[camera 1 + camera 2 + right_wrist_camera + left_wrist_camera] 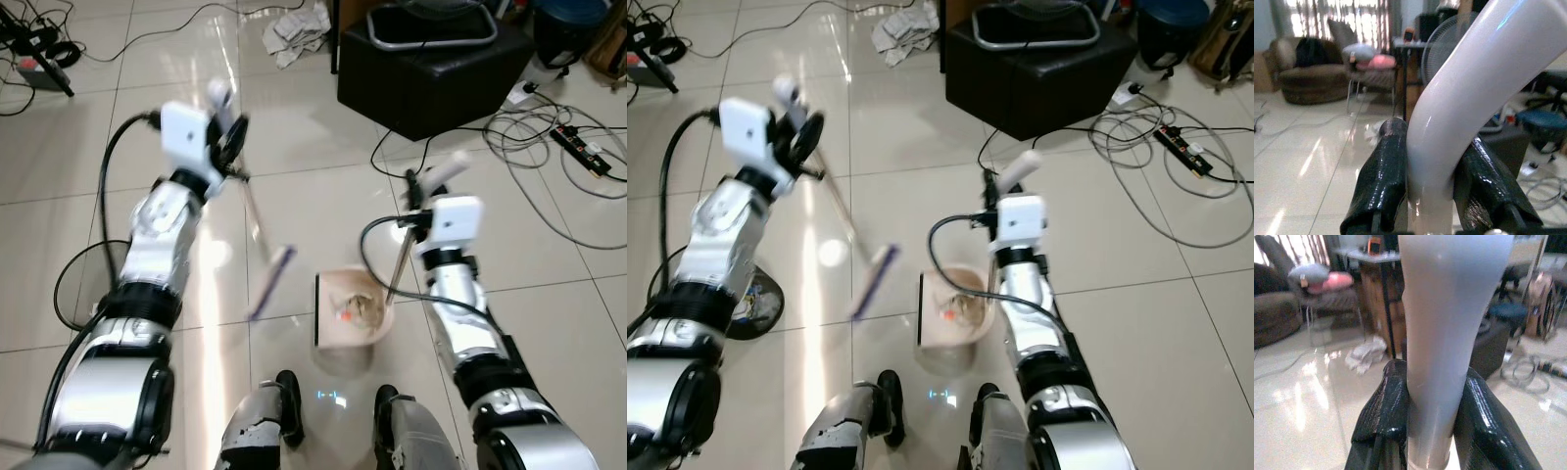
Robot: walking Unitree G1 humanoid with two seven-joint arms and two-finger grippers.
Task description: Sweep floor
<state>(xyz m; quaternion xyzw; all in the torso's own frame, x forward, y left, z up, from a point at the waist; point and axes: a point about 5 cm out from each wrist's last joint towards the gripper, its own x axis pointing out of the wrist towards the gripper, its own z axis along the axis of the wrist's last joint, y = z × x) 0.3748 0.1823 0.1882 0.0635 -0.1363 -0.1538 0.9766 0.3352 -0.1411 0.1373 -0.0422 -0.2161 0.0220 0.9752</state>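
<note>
Left gripper [1430,421] clamps the broom handle [1449,333], the brush head [271,282] swinging below it; right gripper [1432,191] pinches the dustpan handle [1469,98], the dustpan [350,311] below holding debris. A hard swing could knock the pan and spill it.

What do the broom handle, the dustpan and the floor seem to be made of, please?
Broom handle: probably smooth plastic, pale grey, with a soft sheen where the left gripper clamps it.
Dustpan: likely plastic, beige and matt; its handle is glossy white.
Floor: glazed tiles, judging by grout lines and mirror-like glare.
</note>
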